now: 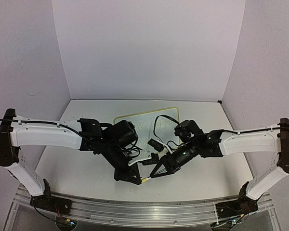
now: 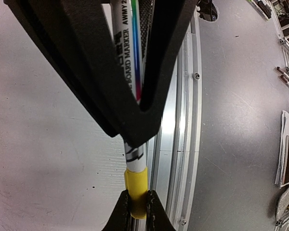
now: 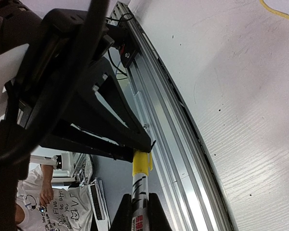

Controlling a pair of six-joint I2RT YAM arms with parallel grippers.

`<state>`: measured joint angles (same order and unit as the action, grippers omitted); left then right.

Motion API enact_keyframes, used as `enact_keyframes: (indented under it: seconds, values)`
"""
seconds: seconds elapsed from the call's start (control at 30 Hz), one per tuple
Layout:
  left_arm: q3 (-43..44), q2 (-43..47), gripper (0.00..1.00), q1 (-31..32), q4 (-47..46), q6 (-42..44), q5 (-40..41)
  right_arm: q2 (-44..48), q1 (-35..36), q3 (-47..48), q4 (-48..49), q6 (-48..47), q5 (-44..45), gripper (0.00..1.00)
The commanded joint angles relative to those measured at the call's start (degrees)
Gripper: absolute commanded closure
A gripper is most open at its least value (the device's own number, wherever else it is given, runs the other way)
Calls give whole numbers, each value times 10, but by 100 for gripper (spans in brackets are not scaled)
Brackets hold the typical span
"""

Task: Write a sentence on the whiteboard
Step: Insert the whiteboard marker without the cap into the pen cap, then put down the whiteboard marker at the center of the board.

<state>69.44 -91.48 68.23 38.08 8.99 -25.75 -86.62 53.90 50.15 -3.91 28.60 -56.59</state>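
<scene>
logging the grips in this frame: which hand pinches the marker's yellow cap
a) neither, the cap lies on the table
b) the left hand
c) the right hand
B: in the left wrist view the left hand has its own fingertips closed on the yellow cap, while the right wrist view shows the right hand gripping the marker by its white body.

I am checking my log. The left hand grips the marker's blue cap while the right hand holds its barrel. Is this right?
Not quite: the cap is yellow, not blue, as the left wrist view shows. The left hand does grip it, and the right hand holds the barrel of the marker.
</scene>
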Motion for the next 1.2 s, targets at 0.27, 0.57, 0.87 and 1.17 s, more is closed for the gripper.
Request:
enact_keyframes:
  seconds: [0.27, 0.57, 0.87, 1.17]
  values:
    - [94, 2, 100, 2, -190, 27, 6, -25, 48, 12, 95, 11, -38, 100]
    - [48, 24, 89, -2, -164, 4, 54, 36, 35, -3, 53, 1, 65, 100]
    - [-131, 164, 41, -83, -129, -111, 197, 192, -89, 6, -196, -64, 304, 100]
    - [-141, 248, 29, -195, -60, -150, 290, 168, -210, 7, -276, -71, 555, 100]
